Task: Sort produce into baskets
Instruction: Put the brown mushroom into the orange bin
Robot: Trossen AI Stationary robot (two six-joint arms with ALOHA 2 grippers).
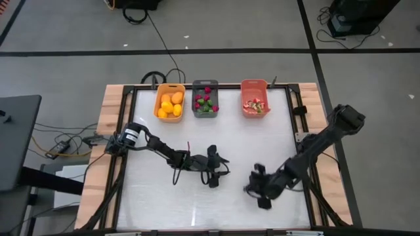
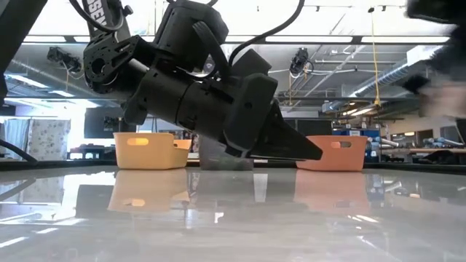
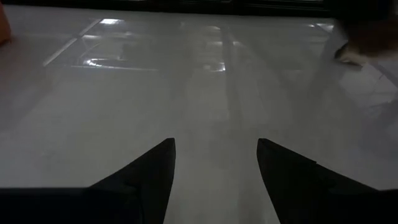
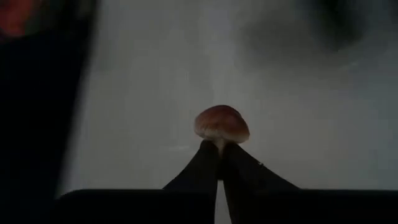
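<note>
Three baskets stand in a row at the table's far edge. The yellow basket holds about five orange fruits. The grey basket holds roughly five red radishes and two green bits. The coral basket holds a few red-and-white mushrooms; I cannot count them. My left gripper hangs low over bare table, jaws spread, empty. My right gripper pinches one mushroom by its stem, near the front right.
</note>
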